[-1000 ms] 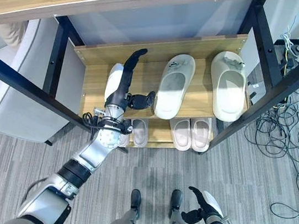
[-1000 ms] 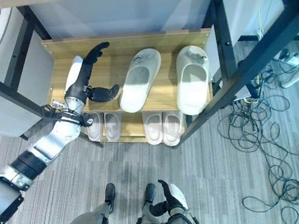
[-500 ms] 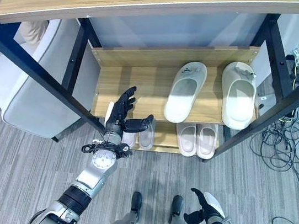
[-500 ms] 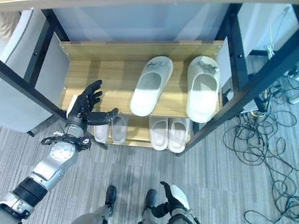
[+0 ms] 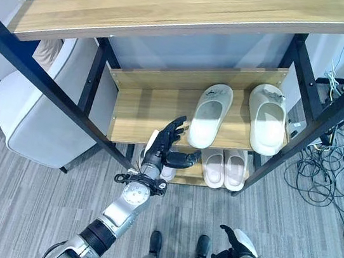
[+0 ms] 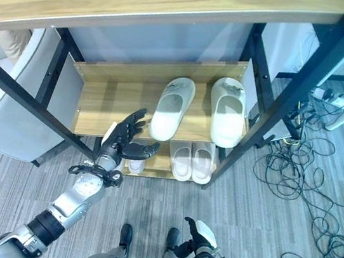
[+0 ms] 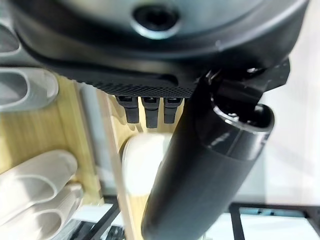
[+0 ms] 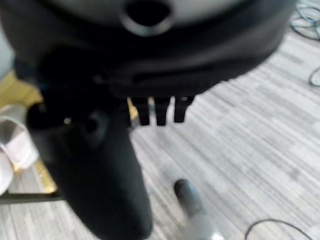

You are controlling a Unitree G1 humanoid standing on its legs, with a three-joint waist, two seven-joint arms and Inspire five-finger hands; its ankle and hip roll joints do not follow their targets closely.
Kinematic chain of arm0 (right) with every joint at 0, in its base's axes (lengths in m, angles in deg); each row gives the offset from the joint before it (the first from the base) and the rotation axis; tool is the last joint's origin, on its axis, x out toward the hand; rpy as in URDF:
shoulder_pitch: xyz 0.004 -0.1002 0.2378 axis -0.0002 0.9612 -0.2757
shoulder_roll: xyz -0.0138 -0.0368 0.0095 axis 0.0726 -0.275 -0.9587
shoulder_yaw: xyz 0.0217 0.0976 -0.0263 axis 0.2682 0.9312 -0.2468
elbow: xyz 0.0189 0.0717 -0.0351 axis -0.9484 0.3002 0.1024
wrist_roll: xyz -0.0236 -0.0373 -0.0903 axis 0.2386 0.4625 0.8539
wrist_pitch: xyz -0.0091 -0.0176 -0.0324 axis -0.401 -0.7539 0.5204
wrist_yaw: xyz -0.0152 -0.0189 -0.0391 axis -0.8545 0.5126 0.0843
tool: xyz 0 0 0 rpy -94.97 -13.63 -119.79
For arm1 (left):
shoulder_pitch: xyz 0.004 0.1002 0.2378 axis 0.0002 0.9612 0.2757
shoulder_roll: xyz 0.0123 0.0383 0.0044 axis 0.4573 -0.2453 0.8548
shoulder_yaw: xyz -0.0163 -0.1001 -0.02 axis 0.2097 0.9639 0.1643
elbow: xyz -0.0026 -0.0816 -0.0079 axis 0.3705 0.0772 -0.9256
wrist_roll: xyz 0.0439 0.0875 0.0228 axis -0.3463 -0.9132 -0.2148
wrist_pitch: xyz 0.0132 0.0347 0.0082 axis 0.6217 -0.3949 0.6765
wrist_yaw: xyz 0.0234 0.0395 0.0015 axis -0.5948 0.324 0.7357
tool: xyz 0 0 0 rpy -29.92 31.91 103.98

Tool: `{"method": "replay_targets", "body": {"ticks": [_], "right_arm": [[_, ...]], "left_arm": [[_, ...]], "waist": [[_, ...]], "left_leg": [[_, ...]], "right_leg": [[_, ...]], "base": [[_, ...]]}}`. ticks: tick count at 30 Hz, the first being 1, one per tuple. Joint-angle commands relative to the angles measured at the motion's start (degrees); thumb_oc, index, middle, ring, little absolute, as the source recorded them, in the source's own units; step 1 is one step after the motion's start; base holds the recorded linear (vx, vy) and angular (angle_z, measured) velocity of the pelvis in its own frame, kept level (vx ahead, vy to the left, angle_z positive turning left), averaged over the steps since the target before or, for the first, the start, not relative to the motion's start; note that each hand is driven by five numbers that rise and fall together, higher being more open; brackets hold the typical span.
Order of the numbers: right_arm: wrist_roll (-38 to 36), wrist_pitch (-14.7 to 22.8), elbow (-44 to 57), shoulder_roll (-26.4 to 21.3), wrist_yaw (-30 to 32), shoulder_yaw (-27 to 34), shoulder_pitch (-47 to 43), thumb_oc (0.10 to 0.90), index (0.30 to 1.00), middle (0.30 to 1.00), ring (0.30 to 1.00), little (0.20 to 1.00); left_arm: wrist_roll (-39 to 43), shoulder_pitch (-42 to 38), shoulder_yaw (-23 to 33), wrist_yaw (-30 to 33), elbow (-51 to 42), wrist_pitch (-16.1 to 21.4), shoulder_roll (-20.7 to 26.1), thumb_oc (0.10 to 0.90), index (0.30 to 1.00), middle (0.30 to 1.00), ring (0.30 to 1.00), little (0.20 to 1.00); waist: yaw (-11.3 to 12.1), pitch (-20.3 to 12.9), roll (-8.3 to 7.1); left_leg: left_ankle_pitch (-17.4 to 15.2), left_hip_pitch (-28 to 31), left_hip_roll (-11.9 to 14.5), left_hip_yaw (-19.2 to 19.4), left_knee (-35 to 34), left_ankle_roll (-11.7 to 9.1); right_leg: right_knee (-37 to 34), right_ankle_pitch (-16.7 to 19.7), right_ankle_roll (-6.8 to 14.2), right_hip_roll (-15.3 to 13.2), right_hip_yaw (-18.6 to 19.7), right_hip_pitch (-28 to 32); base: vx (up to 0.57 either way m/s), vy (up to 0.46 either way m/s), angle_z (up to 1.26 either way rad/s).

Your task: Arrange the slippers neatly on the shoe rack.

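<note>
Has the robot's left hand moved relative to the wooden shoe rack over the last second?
Yes. The left hand has pulled back from over the wooden shoe rack's upper shelf to its front edge, open and holding nothing, nearer the large cream slipper.

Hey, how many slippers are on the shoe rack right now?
6 visible. Two large white slippers lie on the upper shelf. A smaller pair sits on the lower shelf, and another pair shows partly behind the left hand, which may hide more.

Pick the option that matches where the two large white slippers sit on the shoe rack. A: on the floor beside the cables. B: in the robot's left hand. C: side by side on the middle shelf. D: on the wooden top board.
C: the two large white slippers lie side by side on the middle shelf, above the smaller pairs, while the left hand is open and holds nothing.
</note>
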Motion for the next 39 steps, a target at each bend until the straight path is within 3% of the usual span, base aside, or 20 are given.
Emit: {"method": "replay_targets", "body": {"ticks": [1, 18, 26, 27, 39], "right_arm": [[-0.8, 1.2, -0.7, -0.6, 2.3, -0.1, -0.2, 0.800, 0.900, 0.900, 0.900, 0.900], [-2.0, 0.3, -3.8, -1.3, 3.3, 0.0, -1.9, 0.800, 0.900, 0.900, 0.900, 0.900], [-2.1, 0.2, -4.0, -1.2, 3.3, 0.0, -1.9, 0.800, 0.900, 0.900, 0.900, 0.900], [-2.5, 0.1, -5.1, -1.4, 3.6, -0.4, -2.6, 0.800, 0.900, 0.900, 0.900, 0.900], [-2.9, 0.0, -6.5, -1.0, 4.1, -0.7, -3.3, 0.800, 0.900, 0.900, 0.900, 0.900]], "left_arm": [[-1.1, -8.3, 0.2, 0.4, 2.1, 5.5, -3.0, 0.800, 0.900, 0.900, 0.900, 0.900], [-0.7, -12.2, -4.4, 0.3, 5.5, 5.4, -6.2, 0.800, 0.900, 0.900, 0.900, 0.900], [-0.5, -12.5, -4.4, 0.4, 5.5, 5.5, -6.3, 0.800, 0.900, 0.900, 0.900, 0.900], [0.1, -16.7, -5.8, 1.1, 7.3, 5.8, -8.3, 0.800, 0.900, 0.900, 0.900, 0.900], [-0.5, -18.5, -6.6, 1.6, 9.6, 5.9, -9.7, 0.800, 0.900, 0.900, 0.900, 0.900]], "waist": [[-0.2, -2.2, -1.09], [-1.8, -1.6, 0.62], [-1.8, -1.6, 0.69], [-2.7, -1.7, 1.53], [-3.4, -2.0, 2.40]], "left_leg": [[-2.6, -0.8, -0.7, 1.1, 0.1, -1.8], [-2.5, -1.2, -0.8, 3.0, 0.1, -1.6], [-2.5, -1.2, -0.8, 3.1, 0.1, -1.6], [-2.6, -0.8, -1.0, 3.5, 0.1, -1.8], [-2.6, -0.5, -0.8, 4.0, 0.1, -1.9]], "right_leg": [[0.4, -7.5, 4.5, -3.8, -0.6, 0.2], [0.5, -7.0, 4.8, -4.1, 1.6, -1.6], [0.5, -7.0, 4.8, -4.1, 1.6, -1.6], [0.4, -7.0, 4.9, -4.2, 1.8, -1.6], [0.4, -7.1, 4.9, -4.2, 1.9, -1.6]], "base": [[0.00, 0.017, -0.08], [0.00, 0.009, -0.07], [0.01, 0.002, -0.03], [0.07, 0.015, -0.02], [0.01, 0.002, -0.06]]}}
